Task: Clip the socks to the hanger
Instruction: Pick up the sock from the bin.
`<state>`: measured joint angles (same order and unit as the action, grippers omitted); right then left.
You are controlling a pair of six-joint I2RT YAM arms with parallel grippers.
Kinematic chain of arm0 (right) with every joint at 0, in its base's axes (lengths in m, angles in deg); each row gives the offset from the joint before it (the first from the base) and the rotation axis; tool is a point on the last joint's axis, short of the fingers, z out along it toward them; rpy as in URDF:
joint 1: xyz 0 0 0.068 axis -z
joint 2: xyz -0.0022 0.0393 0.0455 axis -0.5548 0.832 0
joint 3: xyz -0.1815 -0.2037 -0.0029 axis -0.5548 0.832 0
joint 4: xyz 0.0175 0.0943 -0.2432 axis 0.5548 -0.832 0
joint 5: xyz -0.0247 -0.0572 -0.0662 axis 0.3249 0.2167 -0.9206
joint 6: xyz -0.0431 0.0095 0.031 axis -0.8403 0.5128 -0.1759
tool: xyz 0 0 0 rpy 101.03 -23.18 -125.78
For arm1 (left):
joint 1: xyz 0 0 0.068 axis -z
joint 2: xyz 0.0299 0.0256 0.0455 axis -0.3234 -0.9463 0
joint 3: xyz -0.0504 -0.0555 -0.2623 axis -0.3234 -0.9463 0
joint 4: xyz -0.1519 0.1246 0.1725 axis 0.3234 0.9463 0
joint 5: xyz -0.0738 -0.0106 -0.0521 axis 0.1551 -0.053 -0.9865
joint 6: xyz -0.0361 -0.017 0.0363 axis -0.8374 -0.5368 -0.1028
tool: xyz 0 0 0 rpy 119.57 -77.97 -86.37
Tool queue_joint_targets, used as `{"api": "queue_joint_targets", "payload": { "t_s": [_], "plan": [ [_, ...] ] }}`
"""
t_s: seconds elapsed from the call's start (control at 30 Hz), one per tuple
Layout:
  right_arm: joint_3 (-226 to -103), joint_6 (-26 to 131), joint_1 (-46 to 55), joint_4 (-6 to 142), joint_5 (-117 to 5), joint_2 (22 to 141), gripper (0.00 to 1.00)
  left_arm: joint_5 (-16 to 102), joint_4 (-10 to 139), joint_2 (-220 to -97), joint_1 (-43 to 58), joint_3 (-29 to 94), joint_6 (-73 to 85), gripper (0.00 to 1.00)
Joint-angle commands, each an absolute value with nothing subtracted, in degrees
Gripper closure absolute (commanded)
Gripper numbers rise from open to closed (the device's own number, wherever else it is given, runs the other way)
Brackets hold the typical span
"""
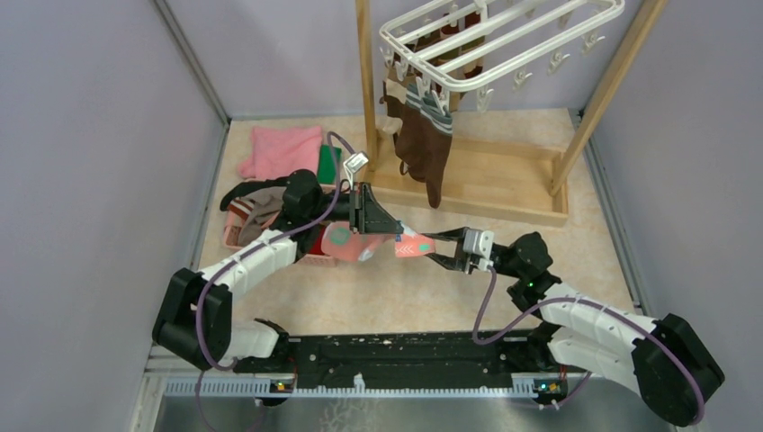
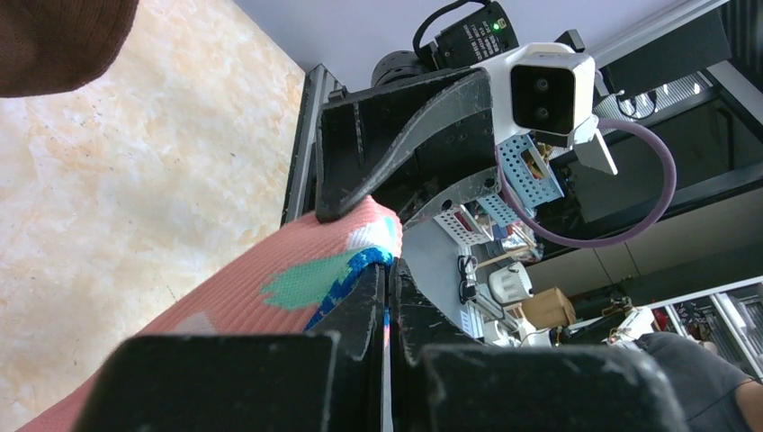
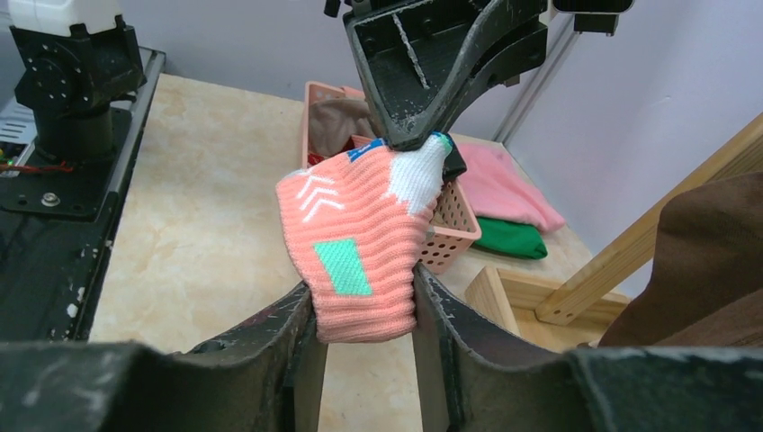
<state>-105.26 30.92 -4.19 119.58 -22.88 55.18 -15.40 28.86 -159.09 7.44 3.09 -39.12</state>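
The pink sock (image 3: 355,234) hangs between both claws above the counter (image 1: 405,297), apparently clear of it. The left claw (image 2: 387,274) pinches its white-patched end tight; the right claw (image 3: 362,306) squeezes the other end. The hanger (image 1: 504,36) stands far behind.

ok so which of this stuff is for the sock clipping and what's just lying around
Job: pink sock in left gripper and right gripper; white clip hanger; clipped brown socks; loose socks in pink basket.
Lying about: folded pink cloth; green cloth.
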Motion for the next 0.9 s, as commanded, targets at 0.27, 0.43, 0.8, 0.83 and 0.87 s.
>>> {"api": "queue_joint_targets", "payload": {
  "t_s": [0.27, 0.43, 0.8, 0.83, 0.87],
  "plan": [
    [-109.6, 34.6, -4.7, 118.7, -21.0, 52.8, 0.97, -15.9, 24.5, -161.8, 7.8, 2.9, -39.9, 0.9],
    [-116.3, 34.3, -4.6, 102.5, -19.2, 52.2, 1.0, -14.4, 28.9, -159.5, 6.8, 3.2, -35.2, 0.71],
    [-119.0, 45.2, 2.1, 102.7, -13.0, 53.3, 1.0, -2.8, 43.7, -135.9, 5.2, -1.0, 1.8, 0.23],
    [-119.4, 46.6, 2.5, 102.5, -12.2, 53.7, 1.0, -2.8, 40.0, -133.1, 5.5, -3.7, 3.5, 0.18],
    [-119.9, 47.6, 2.7, 102.4, -10.9, 54.2, 1.0, -2.9, 33.2, -130.8, 6.2, -7.3, 5.0, 0.13]
  ]
}}
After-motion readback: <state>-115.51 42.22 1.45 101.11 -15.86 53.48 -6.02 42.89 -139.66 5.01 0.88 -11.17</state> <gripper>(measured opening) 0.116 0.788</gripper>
